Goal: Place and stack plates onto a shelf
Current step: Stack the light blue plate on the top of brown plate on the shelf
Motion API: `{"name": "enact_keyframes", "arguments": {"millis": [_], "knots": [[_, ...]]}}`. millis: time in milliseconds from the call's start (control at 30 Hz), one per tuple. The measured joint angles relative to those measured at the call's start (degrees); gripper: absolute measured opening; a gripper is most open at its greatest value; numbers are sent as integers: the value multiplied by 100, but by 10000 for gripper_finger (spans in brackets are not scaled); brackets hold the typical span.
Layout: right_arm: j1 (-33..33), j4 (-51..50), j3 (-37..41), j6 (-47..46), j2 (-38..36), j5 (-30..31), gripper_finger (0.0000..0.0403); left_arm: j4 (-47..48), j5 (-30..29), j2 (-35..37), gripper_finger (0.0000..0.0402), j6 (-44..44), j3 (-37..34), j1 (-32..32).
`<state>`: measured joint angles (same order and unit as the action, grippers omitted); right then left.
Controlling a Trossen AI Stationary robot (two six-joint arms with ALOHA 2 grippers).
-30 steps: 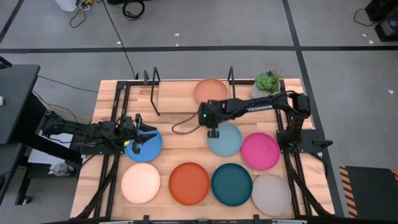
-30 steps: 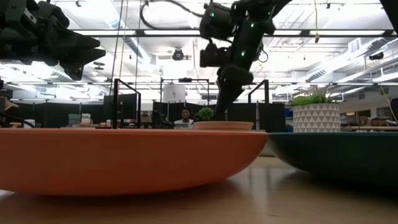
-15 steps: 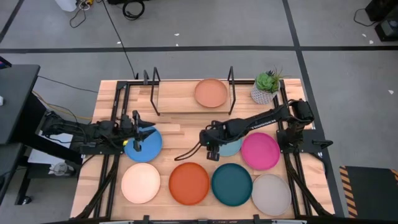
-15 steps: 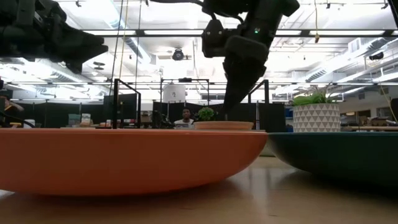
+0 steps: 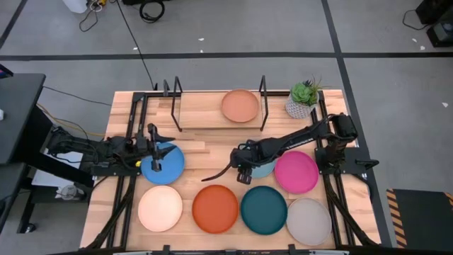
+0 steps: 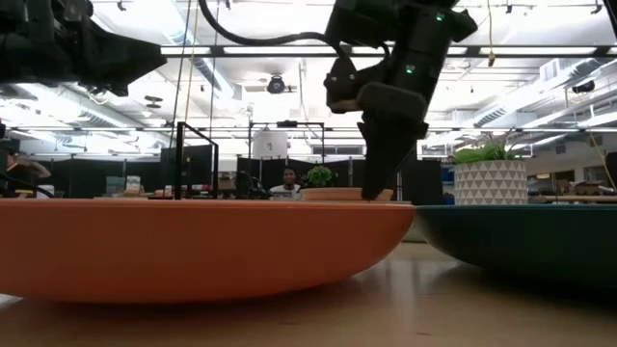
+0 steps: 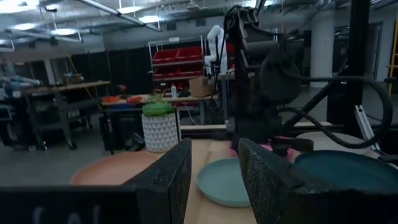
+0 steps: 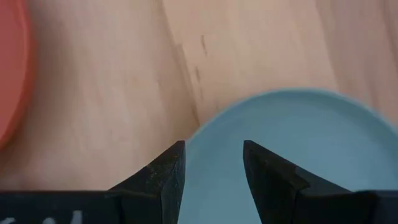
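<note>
1. I see the shelf [image 5: 216, 113], a flat light-wood board with thin black end frames, running lengthways along the table's [image 5: 205, 152] far edge.
2. One tan plate [image 5: 240, 105] lies flat on the shelf's right half.
3. The other round, matte plates lie flat on the table: blue plate [image 5: 167, 163], light blue plate [image 5: 264, 168], pink plate [image 5: 296, 171], cream plate [image 5: 160, 207], orange plate [image 5: 215, 208], dark teal plate [image 5: 263, 208], grey plate [image 5: 308, 220].
4. My right gripper [image 8: 213, 163] is low over the light blue plate's rim, jaws apart.
5. My left gripper [image 7: 211, 171] hangs over the blue plate, jaws apart, empty.
6. A potted plant [image 5: 304, 97] stands at the far right corner.
</note>
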<state>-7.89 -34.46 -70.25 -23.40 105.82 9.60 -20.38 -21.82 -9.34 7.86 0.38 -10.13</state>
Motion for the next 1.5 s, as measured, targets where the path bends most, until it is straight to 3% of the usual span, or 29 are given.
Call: {"name": "enact_keyframes", "arguments": {"millis": [600, 867, 1100, 1267, 1500], "knots": [[-363, 947, 861, 136, 0, 126, 161, -260, 2, 0, 141, 695, 0, 0], [-295, 1135, 974, 670, -2, -196, 95, -248, 2, 0, 141, 498, -2, 0], [-283, 1720, 972, 1811, -2, -826, 26, -142, 3, 0, 141, -29, 0, 0], [-272, 1440, 686, 2417, -2, -919, 13, -28, 4, 0, 141, -463, -1, -2], [-227, 514, -178, 2966, -2, -529, 17, 260, 5, -2, 141, -966, -2, 0]]}}
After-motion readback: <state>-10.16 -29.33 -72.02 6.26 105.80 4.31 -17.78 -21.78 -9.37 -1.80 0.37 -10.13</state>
